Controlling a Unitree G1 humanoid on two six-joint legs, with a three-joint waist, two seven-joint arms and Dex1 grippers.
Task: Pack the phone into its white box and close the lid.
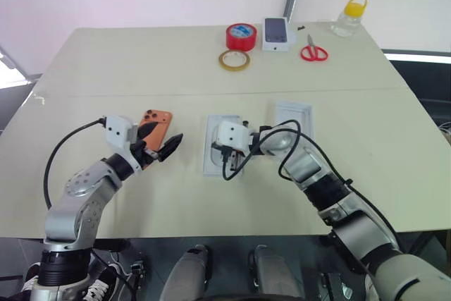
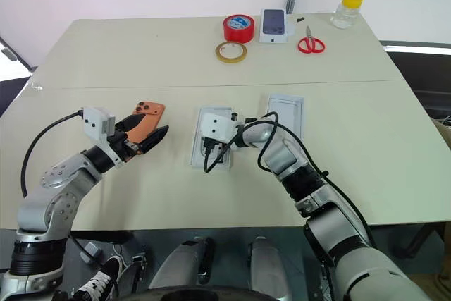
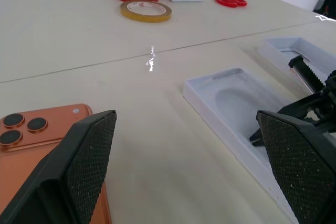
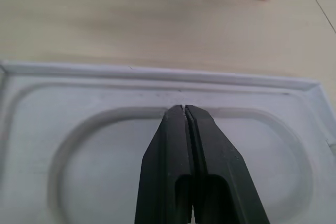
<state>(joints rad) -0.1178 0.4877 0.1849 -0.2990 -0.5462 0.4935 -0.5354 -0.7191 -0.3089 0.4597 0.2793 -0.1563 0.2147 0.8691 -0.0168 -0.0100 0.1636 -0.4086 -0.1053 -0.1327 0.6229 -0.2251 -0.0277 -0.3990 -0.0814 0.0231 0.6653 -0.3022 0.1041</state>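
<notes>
The orange phone [image 1: 159, 118] lies back up on the table at the left, its three lenses [image 3: 21, 127] showing. My left gripper [image 1: 161, 143] is open just above the phone's near end, holding nothing. Two shallow white trays lie mid-table. The right one [image 2: 289, 107] has a greyish floor and seems to be the white box. The centre one [image 1: 211, 163] has an oval outline on its white floor [image 4: 105, 129]; it may be the lid, but I cannot tell for sure. My right gripper [image 4: 184, 109] is shut, its tips down on that centre tray's floor at the oval's edge.
At the table's far side stand a red tape roll [image 1: 240, 36], a yellow tape ring [image 1: 233, 60], a small white box with a phone picture [image 1: 277, 34], red scissors [image 1: 314, 52] and a yellow-capped bottle [image 1: 350, 15]. A seam [image 1: 106, 94] crosses the tabletop.
</notes>
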